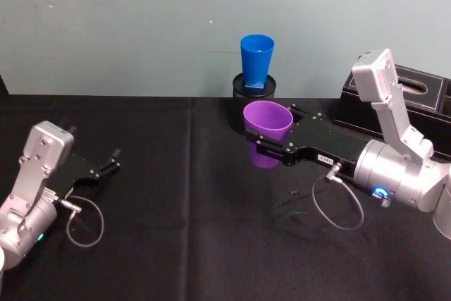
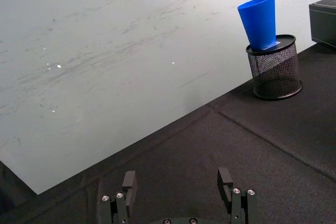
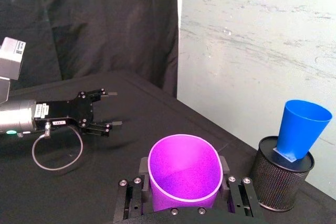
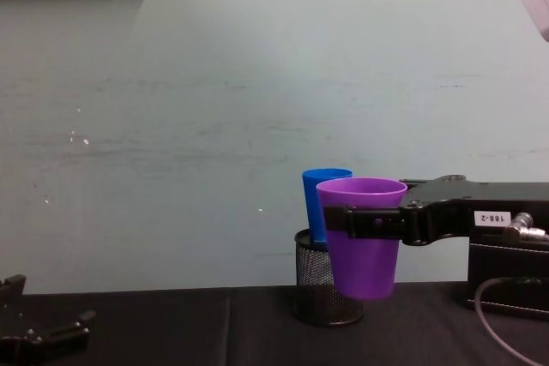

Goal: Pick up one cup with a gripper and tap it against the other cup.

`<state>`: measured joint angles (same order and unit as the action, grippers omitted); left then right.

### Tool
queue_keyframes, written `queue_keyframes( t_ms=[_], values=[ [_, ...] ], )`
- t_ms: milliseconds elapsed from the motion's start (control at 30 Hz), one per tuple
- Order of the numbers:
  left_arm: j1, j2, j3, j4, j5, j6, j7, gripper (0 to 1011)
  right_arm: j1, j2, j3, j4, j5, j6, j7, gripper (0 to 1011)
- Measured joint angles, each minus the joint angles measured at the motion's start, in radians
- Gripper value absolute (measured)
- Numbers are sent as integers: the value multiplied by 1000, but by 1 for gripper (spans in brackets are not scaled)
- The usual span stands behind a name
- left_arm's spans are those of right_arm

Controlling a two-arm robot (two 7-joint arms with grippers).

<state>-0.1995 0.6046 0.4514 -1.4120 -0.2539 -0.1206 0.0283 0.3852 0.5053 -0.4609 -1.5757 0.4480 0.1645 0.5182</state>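
The purple cup (image 1: 268,128) hangs upright above the black table (image 1: 176,230), with my right gripper (image 1: 262,144) shut on its sides. In the right wrist view the purple cup (image 3: 184,174) sits between the fingers of the right gripper (image 3: 181,199), apart from the blue cup (image 3: 302,129). The blue cup (image 1: 256,61) stands upright on an upturned black mesh holder (image 1: 254,93) at the back. From the chest, the purple cup (image 4: 364,246) overlaps the blue cup (image 4: 316,203) just behind it. My left gripper (image 1: 113,161) rests open at the far left, holding nothing.
A black box (image 1: 423,93) stands at the back right, behind the right arm. A pale wall closes off the table's far edge. Black cloth stretches between the left gripper (image 2: 177,184) and the mesh holder (image 2: 274,69).
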Motion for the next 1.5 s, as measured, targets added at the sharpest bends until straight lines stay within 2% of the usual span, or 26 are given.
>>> queue_keyframes(
  t_ms=[1500],
  values=[
    [0,0,0,0,0,0,0,1011,0,0,0,0,0,0,0,731]
  ],
)
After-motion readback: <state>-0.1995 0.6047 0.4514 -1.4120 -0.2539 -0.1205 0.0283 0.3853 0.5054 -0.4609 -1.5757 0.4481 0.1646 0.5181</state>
